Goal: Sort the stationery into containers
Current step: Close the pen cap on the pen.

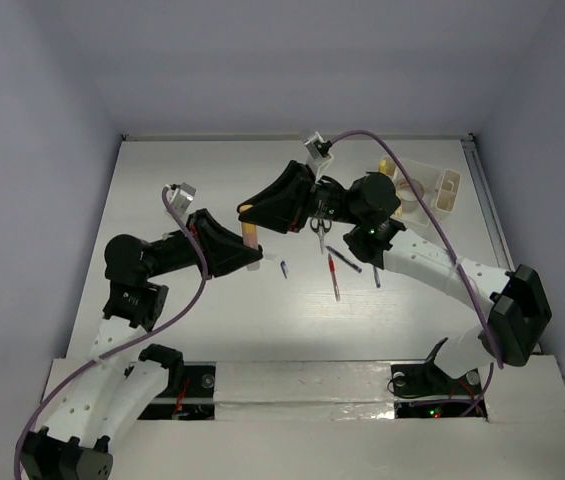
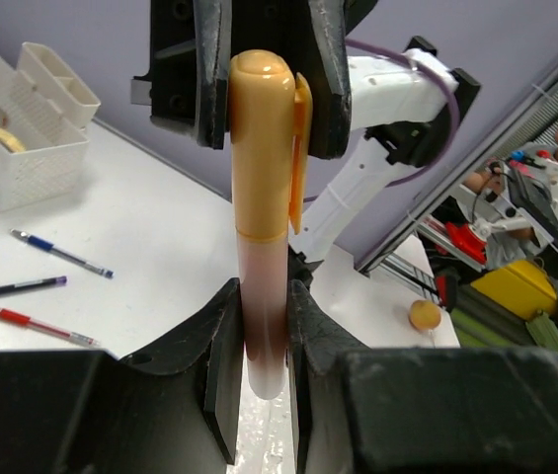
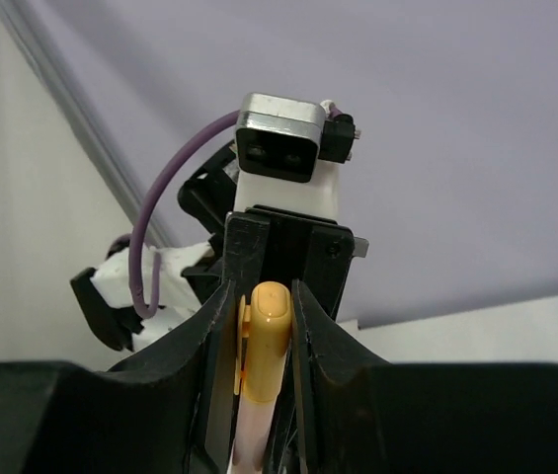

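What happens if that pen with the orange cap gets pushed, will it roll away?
Probably not far. The orange-capped pen is round, so it might start rolling, but the clip on its cap would likely stop it. It seems stiff: it runs straight between the left gripper and the right gripper. Its smooth plastic may be slippery.

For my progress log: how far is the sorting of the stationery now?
Early. Done: a tape roll lies in the organizer. In hand: left gripper and right gripper both clamp the orange-capped marker. Left: scissors, red pen and blue pen on the table.
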Robot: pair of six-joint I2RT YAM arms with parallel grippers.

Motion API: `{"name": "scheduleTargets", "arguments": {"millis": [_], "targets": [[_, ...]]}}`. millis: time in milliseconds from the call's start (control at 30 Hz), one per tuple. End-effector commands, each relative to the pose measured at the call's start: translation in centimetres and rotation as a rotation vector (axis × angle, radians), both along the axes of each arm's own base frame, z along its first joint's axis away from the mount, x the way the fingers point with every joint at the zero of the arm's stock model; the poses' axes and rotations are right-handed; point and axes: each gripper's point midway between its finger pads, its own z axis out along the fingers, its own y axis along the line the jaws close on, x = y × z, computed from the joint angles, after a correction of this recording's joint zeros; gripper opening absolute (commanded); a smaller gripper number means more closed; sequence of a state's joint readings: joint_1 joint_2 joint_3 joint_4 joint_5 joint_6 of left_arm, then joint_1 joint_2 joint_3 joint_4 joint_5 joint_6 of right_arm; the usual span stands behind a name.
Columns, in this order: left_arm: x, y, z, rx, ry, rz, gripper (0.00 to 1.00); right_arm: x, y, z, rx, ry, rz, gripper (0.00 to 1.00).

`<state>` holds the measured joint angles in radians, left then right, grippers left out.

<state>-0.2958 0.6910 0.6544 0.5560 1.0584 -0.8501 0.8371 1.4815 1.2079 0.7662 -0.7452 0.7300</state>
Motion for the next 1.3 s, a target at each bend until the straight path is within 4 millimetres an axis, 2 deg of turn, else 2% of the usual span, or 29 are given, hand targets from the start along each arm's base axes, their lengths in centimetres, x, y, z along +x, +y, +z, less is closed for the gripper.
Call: {"name": "scheduleTargets", "arguments": {"millis": [0, 100, 167, 267, 333, 400, 533, 667, 833, 900, 967, 1100, 1133, 1233, 1267], "targets": [[-4.3, 2.0, 12.1, -0.212, -0.381, 0.050, 0.00, -3.0, 0.2, -6.5, -0.175, 0.037, 0.225, 0.00], [-4.5, 2.2, 13.7, -0.210, -0.414, 0.077, 0.00, -3.0, 0.2, -7.0, -0.194, 0.062, 0.219, 0.00], [-3.9, 2.2, 14.3, -0.195, -0.425, 0.104, 0.00, -3.1, 0.4, -7.6, -0.216, 0.093, 0.202, 0.00], [-3.2, 2.1, 14.8, -0.182, -0.418, 0.114, 0.00, -3.2, 1.0, -9.6, -0.272, 0.138, 0.162, 0.00], [-2.5, 2.1, 14.8, -0.161, -0.439, 0.142, 0.00, -3.8, 1.4, -11.6, -0.335, 0.163, 0.144, 0.00], [-1.7, 2.0, 14.6, -0.137, -0.425, 0.160, 0.00, -3.3, 1.9, -12.7, -0.371, 0.175, 0.078, 0.00], [-0.9, 1.7, 14.2, -0.113, -0.423, 0.165, 0.00, -3.4, 2.0, -16.2, -0.460, 0.232, 0.069, 0.00], [-0.4, 1.6, 14.0, -0.097, -0.425, 0.169, 0.00, -3.7, 2.0, -18.6, -0.516, 0.273, 0.075, 0.00], [0.2, 1.7, 14.2, -0.078, -0.434, 0.201, 0.00, -4.0, 1.5, -20.4, -0.564, 0.292, 0.075, 0.00], [0.2, 1.7, 13.8, -0.078, -0.427, 0.200, 0.00, -4.1, 1.4, -20.2, -0.557, 0.300, 0.077, 0.00], [0.9, 1.6, 12.6, -0.075, -0.395, 0.208, 0.00, -3.4, 1.5, -18.6, -0.502, 0.299, 0.043, 0.00], [2.1, 1.9, 9.6, -0.031, -0.337, 0.266, 0.03, 1.1, 0.0, -14.2, -0.349, 0.366, -0.064, 0.00], [2.6, 2.0, 8.4, -0.006, -0.296, 0.284, 0.08, 3.6, -1.1, -12.6, -0.290, 0.359, -0.119, 0.00], [3.2, 2.3, 5.0, 0.065, -0.245, 0.323, 0.24, 7.5, -3.1, -9.4, -0.177, 0.377, -0.224, 0.00], [3.5, 2.4, 3.8, 0.091, -0.226, 0.332, 0.28, 9.8, -4.7, -8.5, -0.143, 0.379, -0.278, 0.00]]}}
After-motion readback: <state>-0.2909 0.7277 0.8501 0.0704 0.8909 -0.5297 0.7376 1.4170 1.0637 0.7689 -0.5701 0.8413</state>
